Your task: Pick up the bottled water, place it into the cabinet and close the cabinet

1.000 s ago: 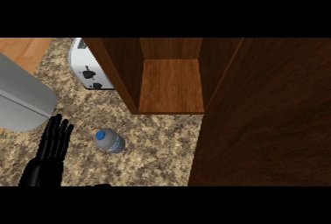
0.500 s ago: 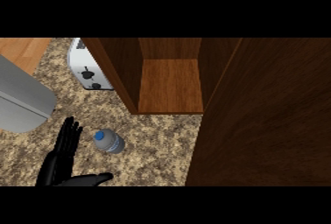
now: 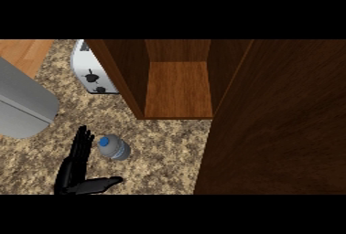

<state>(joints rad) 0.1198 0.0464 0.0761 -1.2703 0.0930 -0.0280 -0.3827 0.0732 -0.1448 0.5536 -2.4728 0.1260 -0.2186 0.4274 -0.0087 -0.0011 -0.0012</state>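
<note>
The bottled water point(image 3: 113, 146) is standing on the speckled counter point(image 3: 162, 151), in front of the open wooden cabinet point(image 3: 177, 87) and just beside the left robot hand point(image 3: 76, 167). That robot hand is lying open, fingers straight and thumb spread sideways, not gripping anything. A toaster point(image 3: 91, 73) is sitting left of the cabinet, whose door point(image 3: 277, 119) is filling the right side.

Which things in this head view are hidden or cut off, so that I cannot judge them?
- Right hand: not visible in the head view at all.
- Left hand: its forearm is cut by the lower edge.
- Bottle: label too small to read.
- Toaster: its right part is hidden behind the cabinet wall.
- Cabinet door: cut by the right edge; handle not visible.
- Grey appliance: cut by the left edge.
</note>
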